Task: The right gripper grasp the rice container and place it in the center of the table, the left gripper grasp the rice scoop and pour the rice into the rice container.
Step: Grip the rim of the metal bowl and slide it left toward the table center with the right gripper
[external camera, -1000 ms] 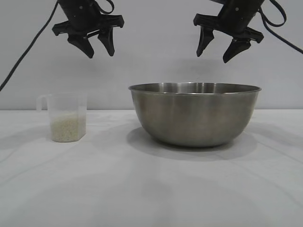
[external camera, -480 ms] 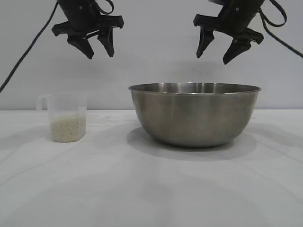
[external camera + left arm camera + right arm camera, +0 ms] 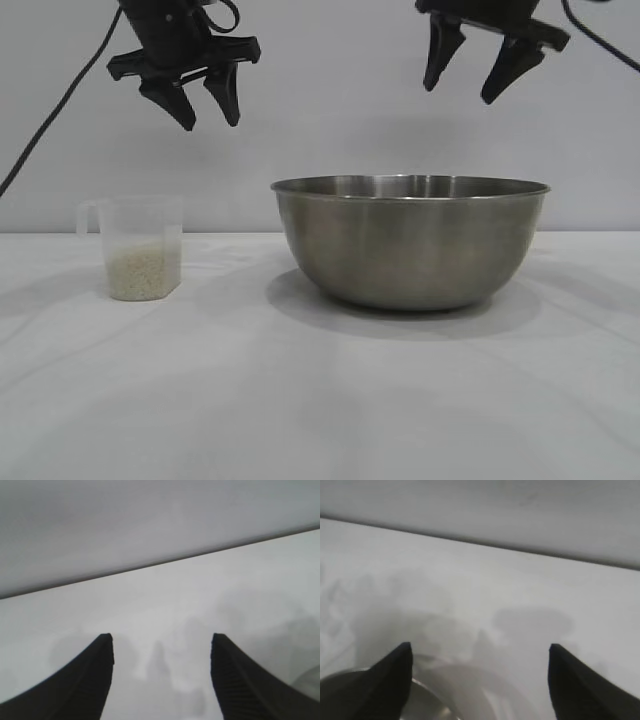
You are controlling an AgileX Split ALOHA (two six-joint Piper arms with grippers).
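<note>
The large round brushed stainless-steel rice container (image 3: 411, 243) stands upright on the plain white matte desk (image 3: 320, 400), a little to the right of the middle in the exterior view; the small translucent faceted plastic rice scoop (image 3: 141, 247) stands upright well apart from it on the left, its side handle at the rim turned away from the bowl, and the off-white rice (image 3: 143, 272) fills its lower part.

The black claw-shaped right gripper (image 3: 472, 82) hangs high above the right half of the container, well clear of the rim; its pointed fingers (image 3: 438, 60) are spread wide and grip nothing; in the right wrist view the container's rim (image 3: 427, 692) shows low between the finger tips (image 3: 390, 677).

The black claw-shaped left gripper (image 3: 207, 112) hangs high above and slightly to the right of the scoop, well apart from it; its fingers (image 3: 178, 103) are parted and empty; the left wrist view shows only bare desk (image 3: 165, 610) between the two fingers (image 3: 82, 680).
</note>
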